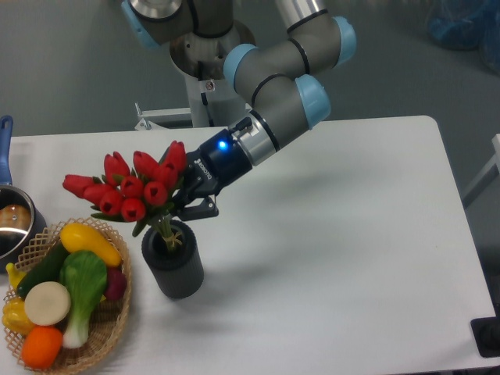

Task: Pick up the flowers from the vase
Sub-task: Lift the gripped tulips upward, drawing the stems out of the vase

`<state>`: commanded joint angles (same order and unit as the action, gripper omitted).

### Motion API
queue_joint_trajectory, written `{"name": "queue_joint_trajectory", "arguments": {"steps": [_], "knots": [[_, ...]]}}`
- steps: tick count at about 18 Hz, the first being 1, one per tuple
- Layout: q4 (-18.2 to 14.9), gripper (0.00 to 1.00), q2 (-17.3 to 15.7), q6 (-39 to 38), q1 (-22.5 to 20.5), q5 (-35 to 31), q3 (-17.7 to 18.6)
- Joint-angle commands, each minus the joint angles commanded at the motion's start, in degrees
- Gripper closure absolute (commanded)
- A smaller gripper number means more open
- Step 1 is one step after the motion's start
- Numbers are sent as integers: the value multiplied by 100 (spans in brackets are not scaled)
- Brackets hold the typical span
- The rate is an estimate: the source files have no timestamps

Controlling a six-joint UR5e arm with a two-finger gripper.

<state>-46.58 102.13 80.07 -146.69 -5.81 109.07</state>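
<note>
The flowers (129,186), a bunch of red tulips with green leaves and stems, stand in the vase (175,262), a small dark grey cylinder left of the table's middle. The blooms lean to the upper left. My gripper (186,205) reaches in from the right, just above the vase's rim, at the stems under the blooms. Its fingers are partly hidden by the blooms and leaves, so I cannot tell whether they are closed on the stems.
A wicker basket (109,328) of toy vegetables sits at the front left, close to the vase. A metal pot (14,223) with a blue handle stands at the left edge. The white table (351,258) stretches to the right.
</note>
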Motion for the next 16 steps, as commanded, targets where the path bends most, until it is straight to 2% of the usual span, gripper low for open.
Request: {"name": "queue_joint_trajectory", "arguments": {"steps": [10,13,16], "knots": [[0,67,-140,-623,-97,221,-281],[0,67,-316,-1045,-193,203,-387],[-9,67,-360,-1143,-264,203,-387]]}}
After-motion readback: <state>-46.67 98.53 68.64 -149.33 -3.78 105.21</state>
